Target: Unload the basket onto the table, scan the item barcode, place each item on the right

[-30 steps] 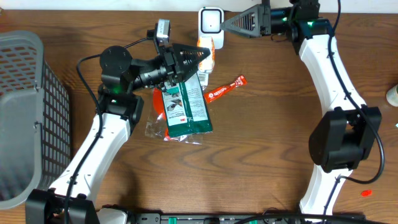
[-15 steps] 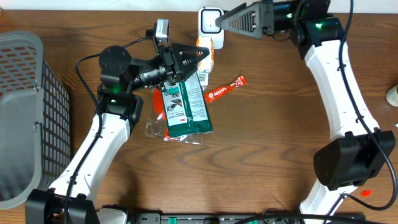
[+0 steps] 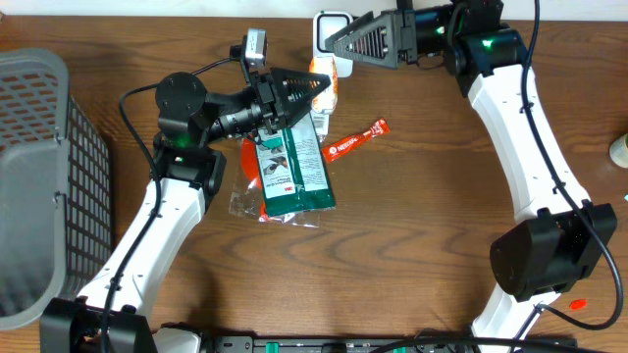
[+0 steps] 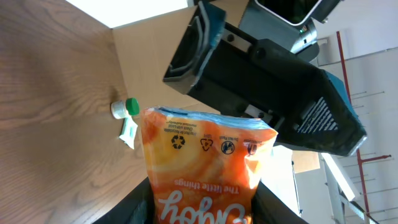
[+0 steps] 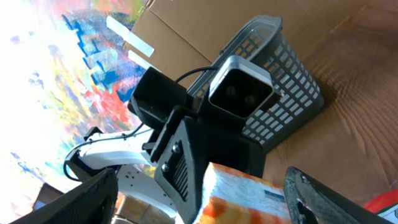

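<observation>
Two fingers of the left gripper (image 3: 316, 90) clamp the orange pouch (image 4: 208, 155) by its lower part, so we count that hand as holding the task's item. We judge the pouch to be clear of the table and aimed at the back edge. Just past the pouch's top seam hangs the right gripper (image 3: 336, 41), its fingers spread wide and gripping nothing. Beyond it, at the table's far edge, stands the white boxy device (image 3: 329, 20), which we take for the scanner.

We read the step in hand as passing the pouch to the open right gripper. The face we can see carries only recycling marks and lettering, with no barcode. We would bring the right gripper in to take the pouch, then turn it until the code faces the device squarely, keep the foil flat and hold it steady.

Only the left wrist view shows the pouch's print, along with a green-capped tube (image 4: 127, 115) lying on the wood. Only the overhead view shows the layout: a green packet (image 3: 294, 172) and a red sachet (image 3: 355, 140) beside the left arm, and the grey basket (image 3: 39, 176) far left. The right wrist view looks back at the left gripper head-on, with the basket behind it, but it misses the white device.
</observation>
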Available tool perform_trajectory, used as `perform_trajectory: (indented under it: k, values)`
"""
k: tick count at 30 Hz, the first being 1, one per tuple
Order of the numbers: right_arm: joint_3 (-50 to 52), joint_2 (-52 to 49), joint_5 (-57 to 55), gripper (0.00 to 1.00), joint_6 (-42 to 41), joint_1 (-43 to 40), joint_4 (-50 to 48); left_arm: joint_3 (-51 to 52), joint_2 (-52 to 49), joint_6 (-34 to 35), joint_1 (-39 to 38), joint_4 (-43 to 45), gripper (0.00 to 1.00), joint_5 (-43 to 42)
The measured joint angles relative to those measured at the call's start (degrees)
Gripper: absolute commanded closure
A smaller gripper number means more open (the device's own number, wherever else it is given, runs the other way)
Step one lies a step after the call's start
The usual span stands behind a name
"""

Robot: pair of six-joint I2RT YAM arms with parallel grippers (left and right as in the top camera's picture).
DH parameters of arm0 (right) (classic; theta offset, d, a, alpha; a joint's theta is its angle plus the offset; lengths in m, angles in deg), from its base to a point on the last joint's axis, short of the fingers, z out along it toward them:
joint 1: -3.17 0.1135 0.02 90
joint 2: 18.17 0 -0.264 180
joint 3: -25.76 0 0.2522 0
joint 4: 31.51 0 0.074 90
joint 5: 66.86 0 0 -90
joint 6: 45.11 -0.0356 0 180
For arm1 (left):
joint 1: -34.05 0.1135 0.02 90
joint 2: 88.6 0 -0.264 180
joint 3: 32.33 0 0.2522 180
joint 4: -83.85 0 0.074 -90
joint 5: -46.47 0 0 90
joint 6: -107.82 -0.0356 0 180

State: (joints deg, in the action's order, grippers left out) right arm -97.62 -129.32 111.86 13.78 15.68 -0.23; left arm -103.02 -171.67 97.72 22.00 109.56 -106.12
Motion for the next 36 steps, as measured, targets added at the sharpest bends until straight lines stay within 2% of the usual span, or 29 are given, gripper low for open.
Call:
perform_trajectory:
  k: [36]
  values:
    - [4.33, -0.02, -0.02, 0.19, 1.27, 0.94, 0.2, 0.0, 0.0, 0.0, 0.0, 0.0, 0.59, 0.0]
